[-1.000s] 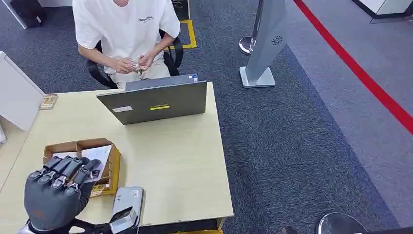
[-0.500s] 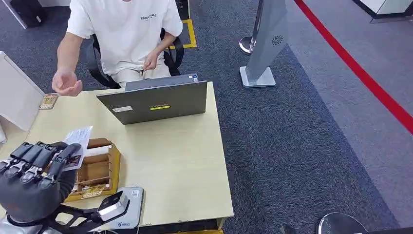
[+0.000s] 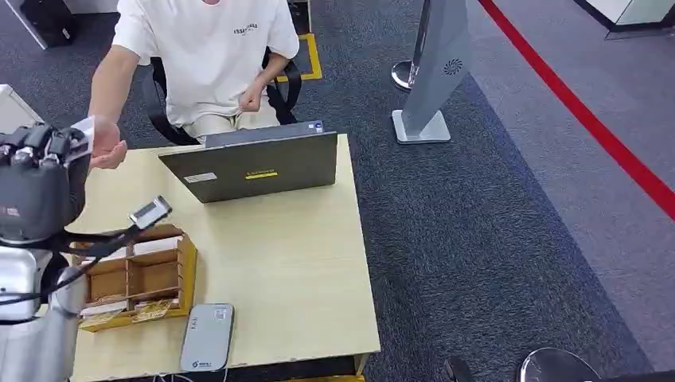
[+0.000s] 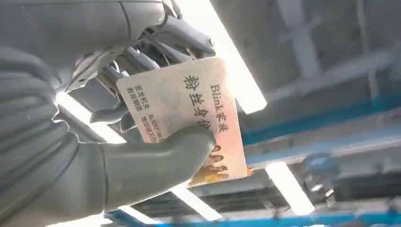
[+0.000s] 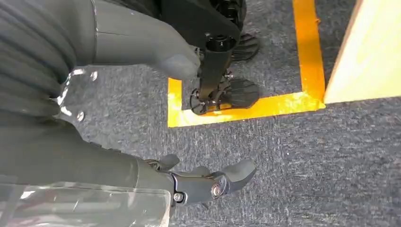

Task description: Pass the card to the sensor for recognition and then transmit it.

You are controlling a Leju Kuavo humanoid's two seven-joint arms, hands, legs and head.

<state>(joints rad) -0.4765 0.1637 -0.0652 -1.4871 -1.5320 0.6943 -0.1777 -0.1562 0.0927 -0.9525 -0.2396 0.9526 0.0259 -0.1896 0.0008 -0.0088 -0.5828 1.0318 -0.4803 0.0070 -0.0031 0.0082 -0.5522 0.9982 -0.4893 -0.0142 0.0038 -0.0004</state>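
1. Two hands are mine, and my left hand (image 3: 36,171) is raised high at the far-left side of the table (image 3: 302,270), with its back toward my head camera.
2. My left thumb and fingers (image 4: 142,61) are clamped on the card (image 4: 189,113): in the left wrist view the thumb presses across its printed face and the darker fingers sit behind it.
3. That card is white with dark printed characters and an orange pattern at one end; in the head view a pale corner of it (image 3: 82,127) sticks out past my fingers.
4. One person (image 3: 207,56) in a white shirt sits behind the table, with an open hand (image 3: 107,151) stretched out just beside my raised hand; I cannot tell whether it touches the card.
5. On the table, a grey laptop (image 3: 251,163) stands open facing the person, a cardboard tray (image 3: 139,278) with compartments lies near my left arm, and the flat grey sensor (image 3: 207,336) lies at the near edge, well apart from the card.
6. My right hand (image 5: 208,182) hangs down over grey carpet (image 5: 302,161) beside a yellow floor marking (image 5: 265,106), its fingers loosely apart and holding nothing.
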